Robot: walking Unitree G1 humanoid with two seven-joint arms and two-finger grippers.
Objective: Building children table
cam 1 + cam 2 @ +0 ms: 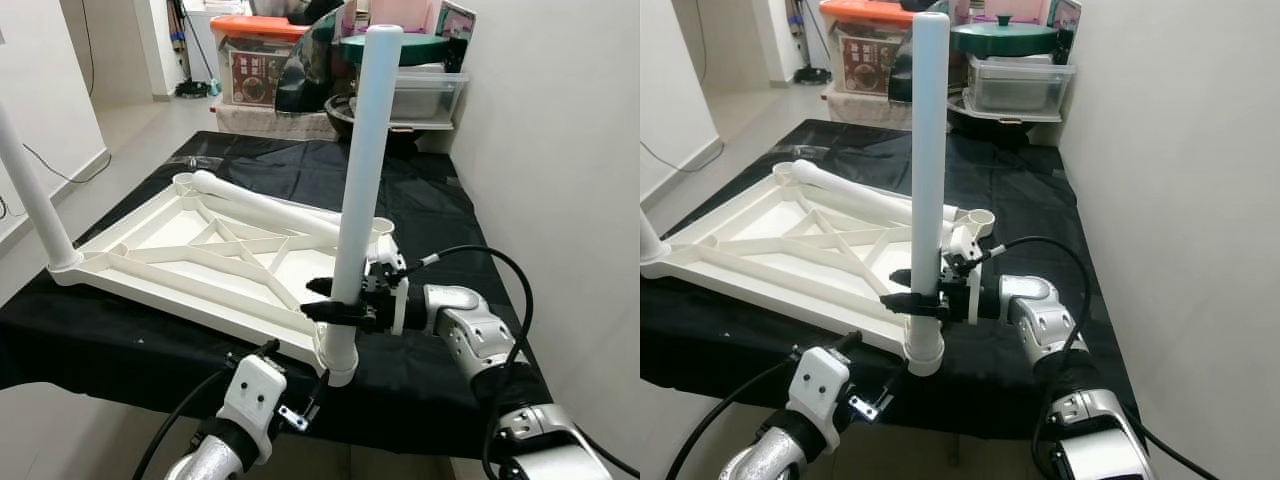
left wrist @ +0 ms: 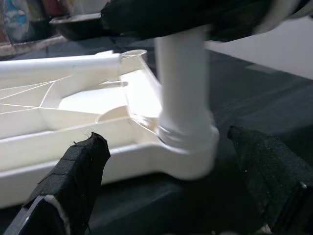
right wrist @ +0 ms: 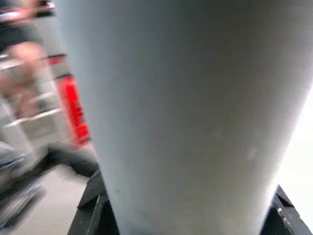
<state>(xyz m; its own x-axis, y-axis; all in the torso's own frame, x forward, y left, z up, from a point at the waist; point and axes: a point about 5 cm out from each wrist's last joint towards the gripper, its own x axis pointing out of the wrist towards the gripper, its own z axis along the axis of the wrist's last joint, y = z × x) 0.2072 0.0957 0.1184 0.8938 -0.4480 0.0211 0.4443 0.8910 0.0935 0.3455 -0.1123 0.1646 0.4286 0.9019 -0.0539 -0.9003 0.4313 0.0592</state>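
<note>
left eye view: a white tabletop (image 1: 200, 255) lies upside down on a black cloth (image 1: 440, 215) over a platform. 1 white leg (image 1: 360, 190) stands upright in the near right corner socket (image 1: 340, 362). the right gripper (image 1: 335, 302) reaches in from the right and its black fingers pinch this leg low down, just above the socket. a second leg (image 1: 35, 200) stands at the near left corner. a third leg (image 1: 270, 205) lies flat across the tabletop's far side. the left gripper (image 1: 290, 395) sits below the near edge, just beside the socket; jaw state cannot be told here. storage boxes (image 1: 255, 60) stand beyond the platform.

right eye view: same scene; the right arm's cable (image 1: 1050, 250) loops above the wrist.

left wrist view: the left fingers (image 2: 73, 171) are spread wide, 1 on each side of the socket, apart from it.

right wrist view: the leg sits close to the lens, with black fingers (image 3: 95, 200) on both sides of it. background is blurred.
</note>
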